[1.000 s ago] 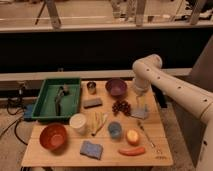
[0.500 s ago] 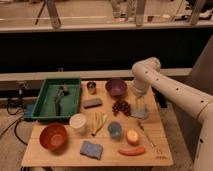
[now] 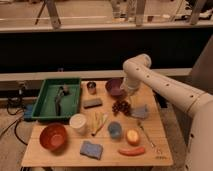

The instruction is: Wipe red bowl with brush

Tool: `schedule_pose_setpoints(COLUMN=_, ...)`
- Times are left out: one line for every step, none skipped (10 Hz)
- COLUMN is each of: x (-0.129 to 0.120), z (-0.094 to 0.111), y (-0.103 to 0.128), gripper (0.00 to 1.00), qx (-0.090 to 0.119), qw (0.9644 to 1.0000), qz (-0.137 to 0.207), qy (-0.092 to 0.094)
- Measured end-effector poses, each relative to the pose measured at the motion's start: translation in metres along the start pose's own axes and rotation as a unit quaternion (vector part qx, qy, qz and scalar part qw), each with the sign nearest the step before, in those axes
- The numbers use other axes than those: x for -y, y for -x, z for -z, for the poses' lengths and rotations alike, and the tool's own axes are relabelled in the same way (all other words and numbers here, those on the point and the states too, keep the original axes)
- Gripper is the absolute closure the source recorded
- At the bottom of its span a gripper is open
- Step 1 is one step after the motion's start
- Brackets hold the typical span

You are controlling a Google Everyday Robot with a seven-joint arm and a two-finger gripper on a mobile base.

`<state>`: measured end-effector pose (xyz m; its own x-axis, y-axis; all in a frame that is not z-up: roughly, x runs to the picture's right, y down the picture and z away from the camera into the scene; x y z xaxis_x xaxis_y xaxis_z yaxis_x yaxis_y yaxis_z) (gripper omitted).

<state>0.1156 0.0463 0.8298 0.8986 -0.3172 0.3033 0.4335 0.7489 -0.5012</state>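
Camera view: one red bowl [image 3: 53,137], one brush [image 3: 59,100]; pincer [image 3: 131,96] near grapes [image 3: 121,106], grip unclear.

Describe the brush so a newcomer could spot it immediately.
Find the green tray, back left on the table. The brush lies inside it, far from the gripper beside the purple bowl. It is dark and slim-handled, unlike the grey block outside the tray.

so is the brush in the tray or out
In: the brush lies inside the green tray, while the gripper hangs beside the purple bowl, away from the brush.
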Motion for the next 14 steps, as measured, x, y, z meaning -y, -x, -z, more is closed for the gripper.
schedule_pose_setpoints(x=0.009, z=0.001, y=0.011, gripper=0.2, qx=0.001, qw=0.9999, qz=0.017, qy=-0.001)
schedule_pose_setpoints(x=0.018, z=0.002, y=0.023, gripper=0.2, qx=0.003, qw=0.9994, qz=0.035, qy=-0.001)
schedule_pose_setpoints(x=0.031, z=0.002, y=0.041, gripper=0.2, qx=0.006, qw=0.998, qz=0.062, qy=-0.003)
schedule_pose_setpoints(x=0.039, z=0.003, y=0.054, gripper=0.2, qx=0.007, qw=0.9964, qz=0.085, qy=-0.002)
schedule_pose_setpoints(x=0.047, z=0.004, y=0.066, gripper=0.2, qx=0.008, qw=0.9945, qz=0.104, qy=-0.004)
schedule_pose_setpoints(x=0.055, z=0.005, y=0.079, gripper=0.2, qx=0.01, qw=0.9922, qz=0.124, qy=-0.006)
schedule_pose_setpoints(x=0.063, z=0.007, y=0.094, gripper=0.2, qx=0.011, qw=0.9894, qz=0.145, qy=-0.008)
schedule_pose_setpoints(x=0.072, z=0.008, y=0.109, gripper=0.2, qx=0.012, qw=0.9862, qz=0.165, qy=-0.01)
schedule_pose_setpoints(x=0.077, z=0.01, y=0.12, gripper=0.2, qx=0.012, qw=0.9837, qz=0.179, qy=-0.011)
schedule_pose_setpoints(x=0.085, z=0.011, y=0.136, gripper=0.2, qx=0.011, qw=0.9798, qz=0.199, qy=-0.013)
schedule_pose_setpoints(x=0.089, z=0.012, y=0.146, gripper=0.2, qx=0.011, qw=0.9771, qz=0.212, qy=-0.013)
schedule_pose_setpoints(x=0.095, z=0.013, y=0.159, gripper=0.2, qx=0.011, qw=0.9738, qz=0.227, qy=-0.014)
schedule_pose_setpoints(x=0.101, z=0.014, y=0.176, gripper=0.2, qx=0.011, qw=0.9695, qz=0.244, qy=-0.014)
schedule_pose_setpoints(x=0.106, z=0.014, y=0.191, gripper=0.2, qx=0.012, qw=0.9655, qz=0.26, qy=-0.015)
